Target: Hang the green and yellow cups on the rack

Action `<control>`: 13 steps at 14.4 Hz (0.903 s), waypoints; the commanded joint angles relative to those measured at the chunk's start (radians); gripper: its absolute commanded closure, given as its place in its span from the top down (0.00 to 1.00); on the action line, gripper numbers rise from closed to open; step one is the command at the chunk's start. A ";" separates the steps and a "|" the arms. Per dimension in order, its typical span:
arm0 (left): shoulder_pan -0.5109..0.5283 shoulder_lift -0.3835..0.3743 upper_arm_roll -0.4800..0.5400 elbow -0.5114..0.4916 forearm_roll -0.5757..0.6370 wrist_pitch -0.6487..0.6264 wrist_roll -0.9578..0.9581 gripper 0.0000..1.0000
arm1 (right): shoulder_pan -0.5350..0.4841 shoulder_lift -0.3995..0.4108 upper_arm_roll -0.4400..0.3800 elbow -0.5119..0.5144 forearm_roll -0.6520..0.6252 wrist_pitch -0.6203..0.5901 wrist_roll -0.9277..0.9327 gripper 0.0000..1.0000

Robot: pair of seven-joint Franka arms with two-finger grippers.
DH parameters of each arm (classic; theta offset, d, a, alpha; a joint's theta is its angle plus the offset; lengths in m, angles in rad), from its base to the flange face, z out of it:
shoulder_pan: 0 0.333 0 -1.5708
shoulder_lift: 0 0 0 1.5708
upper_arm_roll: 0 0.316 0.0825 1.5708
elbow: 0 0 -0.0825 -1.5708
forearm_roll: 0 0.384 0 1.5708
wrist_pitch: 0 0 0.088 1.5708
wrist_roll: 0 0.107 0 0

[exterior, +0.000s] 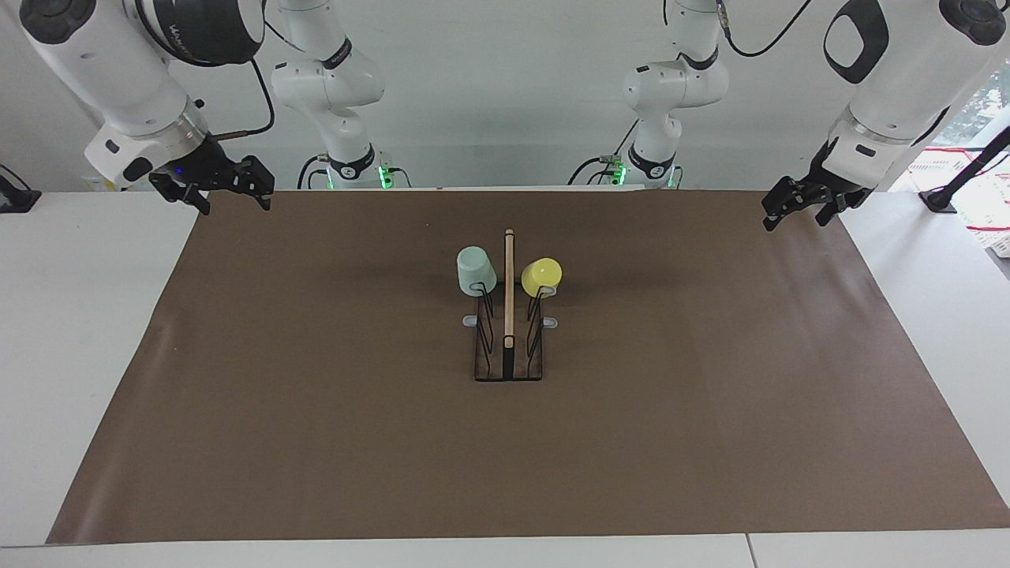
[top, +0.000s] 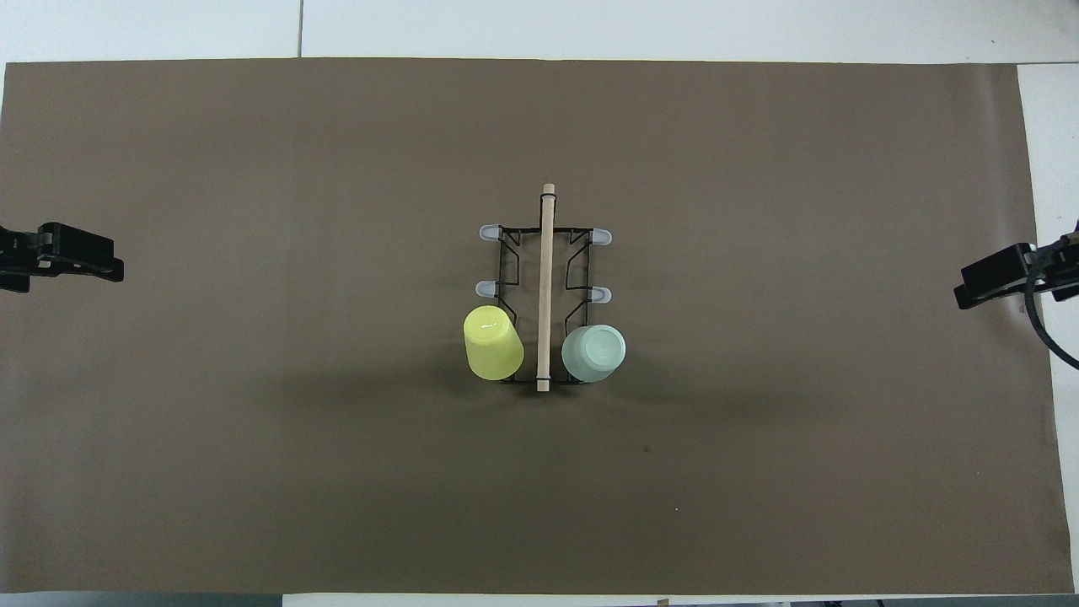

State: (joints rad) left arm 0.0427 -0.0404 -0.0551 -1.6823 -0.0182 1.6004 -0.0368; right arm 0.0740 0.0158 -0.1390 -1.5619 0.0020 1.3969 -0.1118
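Note:
The black wire rack (exterior: pixel 509 300) with its wooden bar stands at the middle of the brown mat; it also shows in the overhead view (top: pixel 546 270). The mint green cup (exterior: pixel 476 270) (top: pixel 593 352) hangs mouth-down on the prong nearest the robots, toward the right arm's end. The yellow cup (exterior: pixel 542 274) (top: pixel 493 342) hangs tilted on the matching prong toward the left arm's end. My left gripper (exterior: pixel 794 224) (top: pixel 114 270) and right gripper (exterior: pixel 237 207) (top: pixel 965 295) hover open and empty over the mat's two ends, well away from the rack.
A brown mat (exterior: pixel 316 410) covers most of the white table (exterior: pixel 87 331). The rack's other grey-tipped prongs (top: pixel 600 237) carry nothing. Nothing else lies on the mat.

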 commanded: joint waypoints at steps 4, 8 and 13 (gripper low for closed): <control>-0.003 -0.004 0.001 0.004 0.015 -0.010 0.005 1.00 | -0.022 0.004 0.001 0.036 -0.008 -0.024 0.014 1.00; -0.003 -0.004 0.001 0.004 0.017 -0.010 0.005 1.00 | -0.023 -0.014 -0.004 0.008 -0.007 0.006 0.020 1.00; -0.003 -0.004 0.001 0.004 0.015 -0.010 0.005 1.00 | -0.033 -0.007 -0.011 0.017 -0.007 0.051 0.023 1.00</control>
State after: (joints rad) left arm 0.0427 -0.0404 -0.0551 -1.6823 -0.0182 1.6004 -0.0368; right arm 0.0533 0.0168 -0.1504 -1.5417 0.0018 1.4314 -0.1063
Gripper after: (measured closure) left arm 0.000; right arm 0.000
